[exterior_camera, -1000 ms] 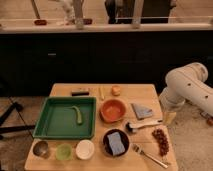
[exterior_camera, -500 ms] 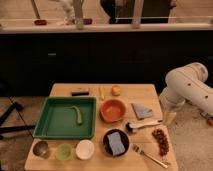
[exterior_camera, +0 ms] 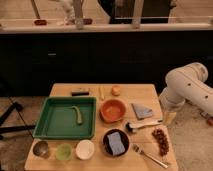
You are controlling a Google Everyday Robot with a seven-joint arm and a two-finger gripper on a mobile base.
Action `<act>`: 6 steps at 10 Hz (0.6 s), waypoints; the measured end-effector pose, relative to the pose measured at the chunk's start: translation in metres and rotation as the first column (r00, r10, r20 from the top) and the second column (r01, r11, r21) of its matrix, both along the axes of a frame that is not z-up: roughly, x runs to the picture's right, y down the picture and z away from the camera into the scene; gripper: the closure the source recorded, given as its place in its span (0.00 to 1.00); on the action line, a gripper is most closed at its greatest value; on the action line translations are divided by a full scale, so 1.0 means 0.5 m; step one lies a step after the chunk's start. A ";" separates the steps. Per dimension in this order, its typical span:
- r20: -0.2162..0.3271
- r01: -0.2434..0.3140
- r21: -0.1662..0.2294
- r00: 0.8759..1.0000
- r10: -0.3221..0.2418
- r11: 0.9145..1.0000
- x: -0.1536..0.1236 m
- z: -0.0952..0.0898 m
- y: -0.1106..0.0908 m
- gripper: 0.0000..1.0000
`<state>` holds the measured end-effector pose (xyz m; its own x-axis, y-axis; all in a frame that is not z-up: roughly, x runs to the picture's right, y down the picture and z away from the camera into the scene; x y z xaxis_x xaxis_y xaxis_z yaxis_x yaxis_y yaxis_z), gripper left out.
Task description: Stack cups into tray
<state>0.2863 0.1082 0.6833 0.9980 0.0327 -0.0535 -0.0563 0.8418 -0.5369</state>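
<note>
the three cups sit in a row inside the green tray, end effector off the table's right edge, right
Not inside: the camera view shows the cups in a row on the table, in front of the tray. The end effector is off the table's right edge.

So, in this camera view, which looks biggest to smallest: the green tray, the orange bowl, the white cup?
1. green tray
2. orange bowl
3. white cup, smallest though nearest the camera.
The gripper hangs off the table's right edge, touching none.
</note>
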 end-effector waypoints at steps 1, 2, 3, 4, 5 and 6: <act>0.005 0.007 0.005 1.000 -0.007 1.000 -0.004 -0.001 0.004 0.20; 0.016 0.024 0.011 1.000 -0.024 1.000 -0.013 -0.004 0.010 0.20; 0.041 0.054 0.018 0.998 -0.055 0.998 -0.042 -0.012 0.027 0.20; 0.055 0.077 0.024 0.995 -0.079 0.997 -0.063 -0.015 0.034 0.20; 0.081 0.106 0.031 0.991 -0.109 0.994 -0.109 -0.022 0.048 0.20; 0.104 0.134 0.039 0.985 -0.137 0.990 -0.154 -0.029 0.062 0.20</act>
<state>0.2091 0.1392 0.6686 0.9933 -0.1030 0.0516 0.1149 0.8543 -0.5070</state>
